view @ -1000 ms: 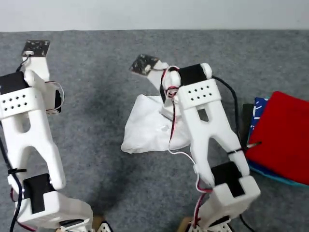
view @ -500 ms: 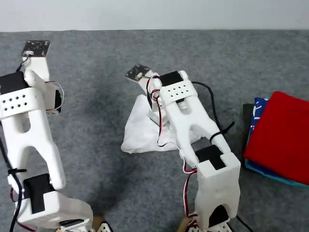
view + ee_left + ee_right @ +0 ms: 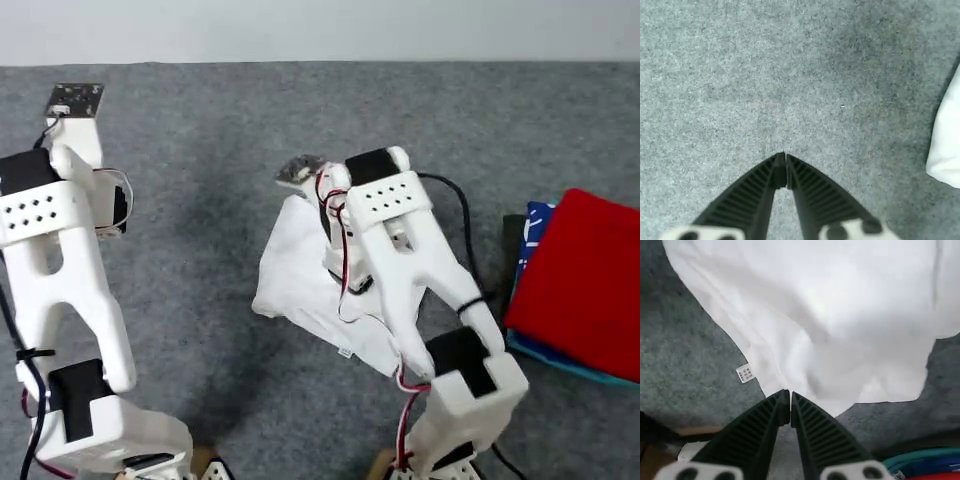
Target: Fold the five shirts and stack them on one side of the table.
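A crumpled white shirt (image 3: 295, 270) lies mid-table, one corner drawn out toward the front edge, its label (image 3: 744, 374) showing. My right gripper (image 3: 790, 392) is shut, its tips pinching the shirt's (image 3: 830, 315) near hem; from above, the right arm (image 3: 400, 230) covers that spot. A stack of folded shirts with a red one (image 3: 585, 280) on top and blue ones beneath sits at the right edge. My left gripper (image 3: 785, 159) is shut on nothing over bare carpet at the far left (image 3: 75, 100), well apart from the white shirt (image 3: 947, 145).
Grey carpet (image 3: 200, 200) covers the table. The stack's teal and blue edges (image 3: 920, 467) show to the right of the right gripper. Both arm bases stand at the front edge.
The right arm swung left, then back toward the front, dragging the white shirt's corner outward so the cloth spread. The left arm stayed still.
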### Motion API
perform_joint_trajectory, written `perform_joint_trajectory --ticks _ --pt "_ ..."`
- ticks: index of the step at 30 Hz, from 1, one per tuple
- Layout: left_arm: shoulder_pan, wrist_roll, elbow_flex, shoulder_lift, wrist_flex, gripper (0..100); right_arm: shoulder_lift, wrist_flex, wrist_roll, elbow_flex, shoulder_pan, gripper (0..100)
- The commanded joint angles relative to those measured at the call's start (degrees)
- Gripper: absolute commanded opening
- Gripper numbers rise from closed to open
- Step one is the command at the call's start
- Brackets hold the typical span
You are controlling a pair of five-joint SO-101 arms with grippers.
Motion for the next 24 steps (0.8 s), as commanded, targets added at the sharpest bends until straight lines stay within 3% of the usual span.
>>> perform_joint_trajectory --ticks 1,6,13,20,24 --pt "-0.2 -0.3 0.1 -2.7 -1.5 0 -3.4 -7.1 -0.9 -1.8 0.1 1.0" --pt "-0.2 -0.3 0.1 -3.0 -1.6 0 3.1 -12.9 -1.1 -1.0 0.1 1.0" --pt "-0.5 -0.5 0.1 -3.1 -1.4 0 10.6 3.8 -6.2 0.0 -1.7 0.9" --pt "-0.4 -0.5 0.1 -3.1 -1.6 0 0.3 3.1 -6.0 18.5 -9.2 0.9" --pt "-0.3 -0.6 0.0 -2.6 -1.9 0 -2.9 3.1 -6.1 15.7 -8.5 0.9"
